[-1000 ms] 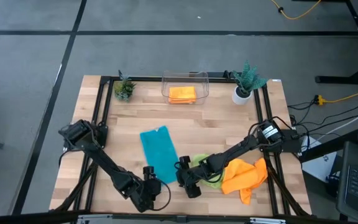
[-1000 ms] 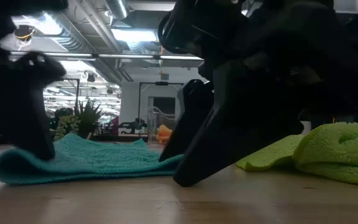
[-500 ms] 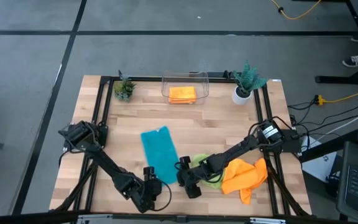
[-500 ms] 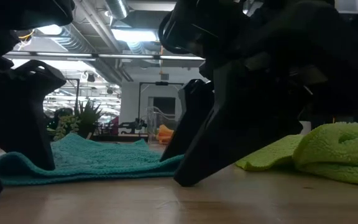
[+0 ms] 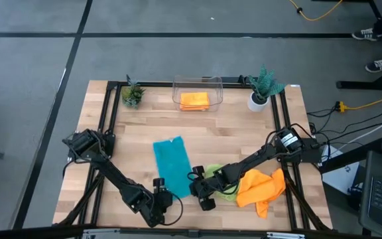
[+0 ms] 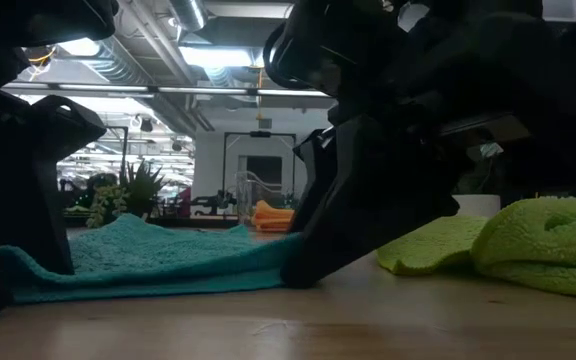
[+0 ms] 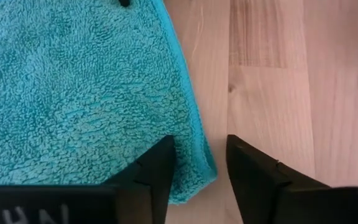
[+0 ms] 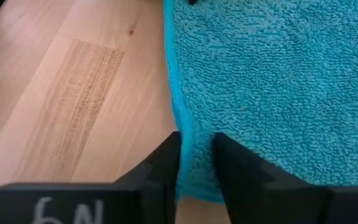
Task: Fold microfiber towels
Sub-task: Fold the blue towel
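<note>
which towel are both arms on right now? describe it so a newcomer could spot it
Start at the clear bin at the table's far edge and come toward the near edge: the teal towel lies flat near the middle. The left gripper and right gripper each straddle a near corner. It is the only blue one, spread out; the green towel and orange towel beside it are crumpled.

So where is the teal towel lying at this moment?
In the high view the teal towel lies flat near the table's front middle, left of the lime green towel, its near corners between the left claw and right claw.
</note>
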Robot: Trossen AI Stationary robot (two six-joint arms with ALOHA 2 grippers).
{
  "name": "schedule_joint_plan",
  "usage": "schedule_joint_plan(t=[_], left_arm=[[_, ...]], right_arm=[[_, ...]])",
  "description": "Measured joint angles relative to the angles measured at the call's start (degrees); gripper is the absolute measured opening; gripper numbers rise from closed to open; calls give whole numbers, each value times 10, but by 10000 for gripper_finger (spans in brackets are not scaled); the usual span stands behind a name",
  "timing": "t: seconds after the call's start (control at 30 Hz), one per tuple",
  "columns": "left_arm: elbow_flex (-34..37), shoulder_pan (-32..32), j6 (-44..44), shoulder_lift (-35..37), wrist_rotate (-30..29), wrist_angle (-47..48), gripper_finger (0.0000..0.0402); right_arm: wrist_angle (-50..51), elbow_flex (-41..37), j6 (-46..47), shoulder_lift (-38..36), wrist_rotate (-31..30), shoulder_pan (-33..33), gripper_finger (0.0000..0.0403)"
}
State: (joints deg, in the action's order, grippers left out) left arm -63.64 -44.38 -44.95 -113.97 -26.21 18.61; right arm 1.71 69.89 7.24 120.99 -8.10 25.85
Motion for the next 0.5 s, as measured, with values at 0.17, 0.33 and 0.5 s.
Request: schedule_joint_plan(t=[0.17, 0.33, 0.5], left_arm=[[0, 0, 0, 0, 0, 0, 104], [0, 0, 0, 0, 3, 1, 60], [0, 3, -6, 2, 17, 3, 9]], right_arm=[[-1, -1, 0, 1, -3, 0, 65], [-1, -1, 1, 1, -3, 0, 27], [-5, -2, 7, 1, -3, 0, 9]])
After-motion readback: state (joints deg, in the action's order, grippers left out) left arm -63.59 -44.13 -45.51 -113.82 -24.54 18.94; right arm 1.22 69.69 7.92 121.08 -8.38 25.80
